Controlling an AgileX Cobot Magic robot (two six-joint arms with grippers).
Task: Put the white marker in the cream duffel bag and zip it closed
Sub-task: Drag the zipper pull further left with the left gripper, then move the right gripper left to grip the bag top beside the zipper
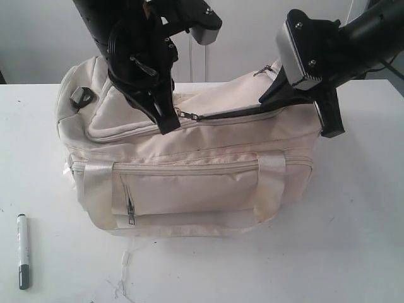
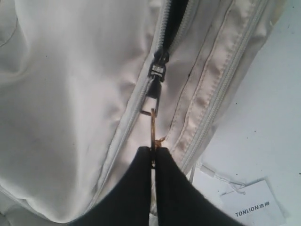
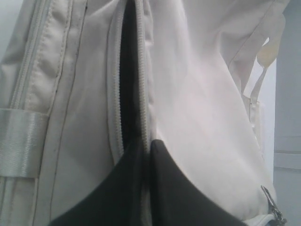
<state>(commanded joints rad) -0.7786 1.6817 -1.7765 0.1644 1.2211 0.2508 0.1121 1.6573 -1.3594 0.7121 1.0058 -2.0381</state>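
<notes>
The cream duffel bag (image 1: 189,183) stands in the middle of the white table. Its curved top zip (image 1: 233,115) is closed on the left part and gapes dark to the right of the slider (image 2: 157,70). My left gripper (image 2: 154,150) is shut on the thin metal zip pull (image 2: 153,122) hanging from that slider. My right gripper (image 3: 149,143) is shut on the fabric edge of the open zip (image 3: 129,70), near the bag's right end (image 1: 270,98). The white marker (image 1: 23,251), dark cap toward the front, lies on the table left of the bag, apart from both grippers.
A paper tag printed TONLION (image 2: 254,207) lies on the table beside the bag. The front zip pocket (image 1: 189,183) and satin straps (image 1: 101,189) face the front. A black clip (image 1: 82,96) sits at the bag's left end. A pale wall stands behind the table.
</notes>
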